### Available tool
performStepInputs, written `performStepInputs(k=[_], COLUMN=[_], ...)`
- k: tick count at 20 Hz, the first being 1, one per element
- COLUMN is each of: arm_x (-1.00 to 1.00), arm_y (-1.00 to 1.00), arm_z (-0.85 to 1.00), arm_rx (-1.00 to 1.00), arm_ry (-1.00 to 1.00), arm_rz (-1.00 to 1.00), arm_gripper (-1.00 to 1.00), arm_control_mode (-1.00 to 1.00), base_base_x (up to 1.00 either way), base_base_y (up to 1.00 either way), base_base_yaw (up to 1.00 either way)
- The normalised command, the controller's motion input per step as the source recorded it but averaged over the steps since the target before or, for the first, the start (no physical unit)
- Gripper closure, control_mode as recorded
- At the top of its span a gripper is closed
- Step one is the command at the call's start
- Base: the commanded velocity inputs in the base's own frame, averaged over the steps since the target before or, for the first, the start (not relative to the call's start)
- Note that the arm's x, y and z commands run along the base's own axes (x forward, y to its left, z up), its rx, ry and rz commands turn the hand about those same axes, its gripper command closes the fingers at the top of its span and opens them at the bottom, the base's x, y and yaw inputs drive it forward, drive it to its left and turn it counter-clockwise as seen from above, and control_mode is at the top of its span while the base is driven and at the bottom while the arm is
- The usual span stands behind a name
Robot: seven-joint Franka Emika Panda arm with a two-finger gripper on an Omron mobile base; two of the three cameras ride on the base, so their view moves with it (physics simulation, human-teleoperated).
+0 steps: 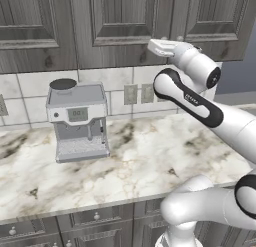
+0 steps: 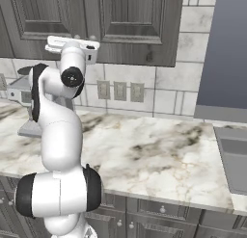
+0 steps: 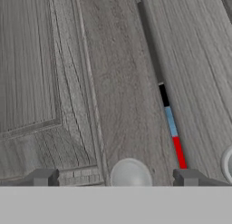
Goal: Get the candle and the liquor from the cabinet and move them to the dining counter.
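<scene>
Up close, the gripper [image 3: 115, 177] faces the cabinet [image 3: 50, 73] doors, its jaws spread wide and released, with nothing between them. One round pale knob [image 3: 130, 174] sits just between the two dark fingertips [image 3: 43, 177], and a second knob [image 3: 228, 164] shows at the right edge. Through the thin slit between the two nearly closed doors, a narrow strip of the liquor [image 3: 174, 134] shows inside the cabinet: black cap on top, blue below it, red at the bottom. I cannot tell where the candle is.

From the left base view, the arm [image 1: 200, 106] reaches up from the lower right, with the hand [image 1: 162, 47] raised against the lower edge of the cabinet doors. Below it lies the marble desk [image 1: 150, 156], carrying a coffee machine [image 1: 77, 121] on its left part, against the tiled wall with its wall sockets [image 1: 138, 94]. From the right base view, the hand [image 2: 72, 44] is at the bottom rail of the dark doors, above the desk, and a sink [image 2: 234, 160] lies at the far right.
</scene>
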Motion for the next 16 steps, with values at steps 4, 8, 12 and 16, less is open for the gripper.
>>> performStepInputs(k=[4, 8, 12, 16], arm_x=[0.0, 0.0, 0.0, 0.0], arm_y=[0.0, 0.0, 0.0, 0.0], arm_z=[0.16, 0.19, 0.21, 0.15], arm_rx=[0.0, 0.0, 0.0, 0.0], arm_ry=[0.0, 0.0, 0.0, 0.0], arm_rz=[0.02, 0.0, 0.0, -0.02], arm_gripper=[-1.0, -1.0, -1.0, -1.0], arm_control_mode=[-1.0, -1.0, -1.0, -1.0], base_base_x=[0.0, 0.0, 0.0, 0.0], base_base_y=[0.0, 0.0, 0.0, 0.0], base_base_yaw=[0.0, 0.0, 0.0, 0.0])
